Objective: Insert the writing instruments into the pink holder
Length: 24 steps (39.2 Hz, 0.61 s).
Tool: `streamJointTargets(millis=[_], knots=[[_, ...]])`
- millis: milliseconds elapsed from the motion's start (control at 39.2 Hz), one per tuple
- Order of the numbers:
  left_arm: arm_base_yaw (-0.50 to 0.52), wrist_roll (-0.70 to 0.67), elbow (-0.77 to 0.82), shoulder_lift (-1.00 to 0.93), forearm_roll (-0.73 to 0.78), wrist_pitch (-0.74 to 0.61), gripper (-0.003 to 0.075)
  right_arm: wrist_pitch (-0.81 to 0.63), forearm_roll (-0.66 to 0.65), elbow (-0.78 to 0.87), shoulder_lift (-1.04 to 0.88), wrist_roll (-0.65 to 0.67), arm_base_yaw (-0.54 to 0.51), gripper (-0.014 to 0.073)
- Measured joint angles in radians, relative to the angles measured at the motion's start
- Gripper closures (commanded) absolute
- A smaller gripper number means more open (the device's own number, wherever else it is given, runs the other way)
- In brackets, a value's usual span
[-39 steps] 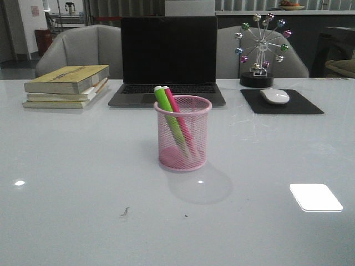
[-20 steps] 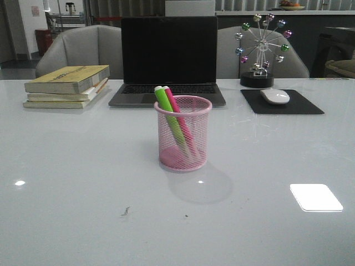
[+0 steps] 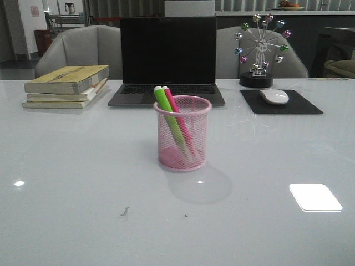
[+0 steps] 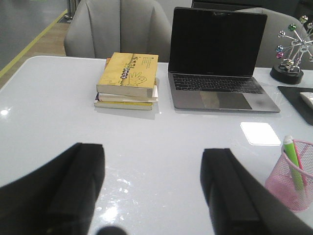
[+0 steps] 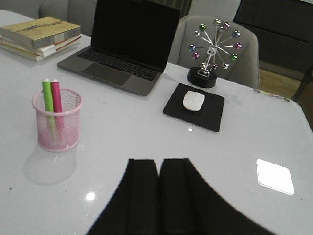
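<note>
The pink holder (image 3: 182,134) is seen upright on the white table (image 3: 66,166), in front of the laptop (image 3: 168,61). Both markers — the lime green marker (image 3: 168,113) and the pink marker (image 3: 176,111) — are stood inside it, leaning together. The left gripper (image 4: 151,191) is spread wide and holds nothing; the right gripper (image 5: 157,196) is closed, fingers touching, empty

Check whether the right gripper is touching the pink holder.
Apart. The right wrist view shows bare table between the right gripper and the pink holder.
</note>
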Motion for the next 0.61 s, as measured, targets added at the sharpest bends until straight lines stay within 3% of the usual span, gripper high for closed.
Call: streamJointTargets(millis=[127, 204, 612], knots=[[0.000, 0.000, 0.000, 0.000, 0.000, 0.000, 0.0231, -0.087, -0.100, 0.078, 0.000, 0.190, -0.028, 0.0563], [0.000, 0.000, 0.000, 0.000, 0.000, 0.000, 0.0231, -0.111, -0.132, 0.109, 0.000, 0.238, -0.047, 0.0563], [0.000, 0.000, 0.000, 0.000, 0.000, 0.000, 0.0231, -0.299, -0.158, 0.398, -0.161, 0.268, -0.061, 0.0563]])
